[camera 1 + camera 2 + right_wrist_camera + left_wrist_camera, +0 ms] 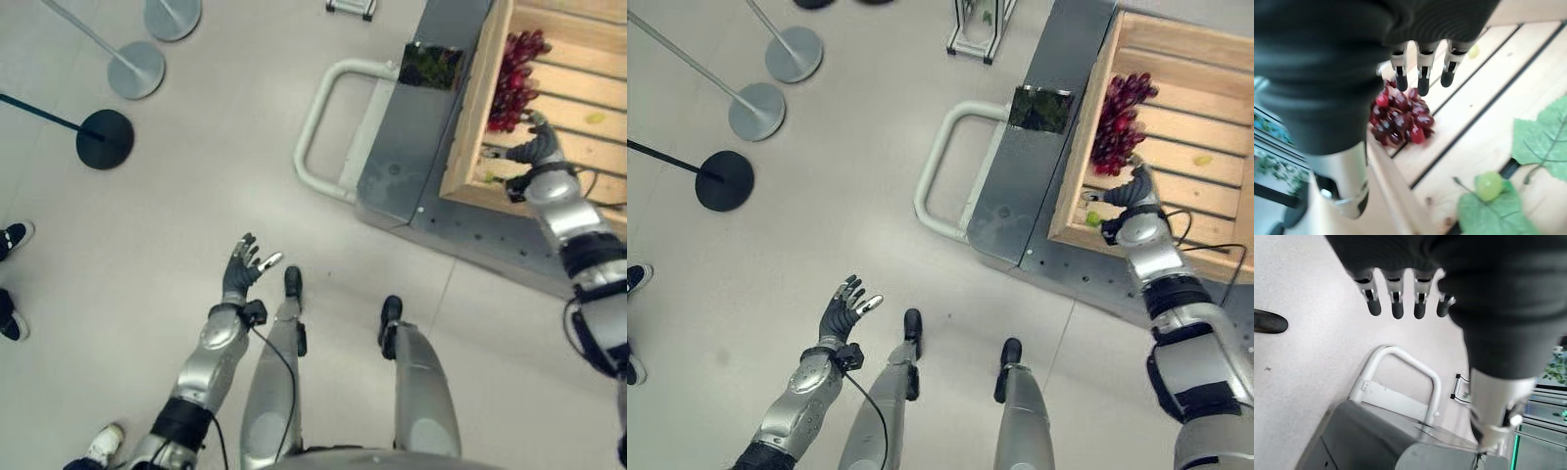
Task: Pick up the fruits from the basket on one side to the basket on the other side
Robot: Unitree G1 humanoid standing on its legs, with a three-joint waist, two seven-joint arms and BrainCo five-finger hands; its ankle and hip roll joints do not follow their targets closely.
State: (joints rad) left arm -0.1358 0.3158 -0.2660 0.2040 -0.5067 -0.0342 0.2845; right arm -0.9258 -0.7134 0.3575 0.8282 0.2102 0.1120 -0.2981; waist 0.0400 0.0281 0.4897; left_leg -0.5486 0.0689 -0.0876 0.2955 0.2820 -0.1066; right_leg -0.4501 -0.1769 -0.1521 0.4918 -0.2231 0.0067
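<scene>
Closest to my head camera, the left hand [243, 269] hangs over the pale floor [176, 245] with its fingers spread loosely, holding nothing. Off to my right, the right hand [1132, 201] sits inside the slatted pale wooden crate [1215, 59], fingers relaxed and empty, just short of the bunch of dark red grapes [1400, 117]. I see a small green grape [1488, 185] among green leaves [1540, 139] on the slats nearby, and the crate rests on a grey metal trolley [1038, 186] with a white tubular handle [945, 171].

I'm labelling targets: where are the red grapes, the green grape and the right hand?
red grapes [1400, 117], right wrist view, middle of the bunch
green grape [1488, 185], right wrist view, its round body
right hand [1132, 196], right eye view, back of the hand
</scene>
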